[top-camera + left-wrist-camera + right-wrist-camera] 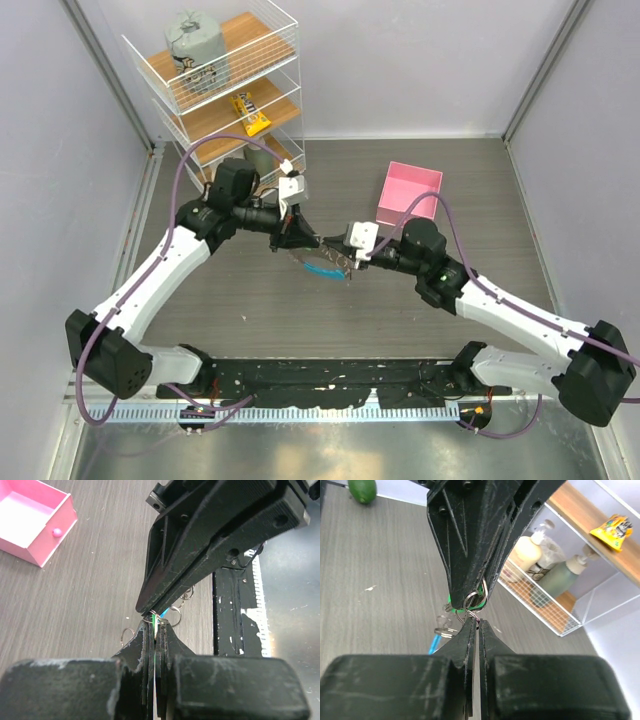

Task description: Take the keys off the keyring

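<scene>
Evidently the separating step is in hand. Left of the pink box (410, 192), the left gripper (155, 630) is clamped tight on the key (452, 600), and the right gripper (475, 625), tip to tip with it, pinches the keyring (322, 268). Next, I judge, the two must draw apart carefully so the key slides off without either grip slipping.

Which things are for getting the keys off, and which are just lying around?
For the job: keys, keyring, left hand pinching the keys, right hand pinching the keyring.
Just lying about: pink box, wire shelf, yellow snack packet, bottles, round green object.
</scene>
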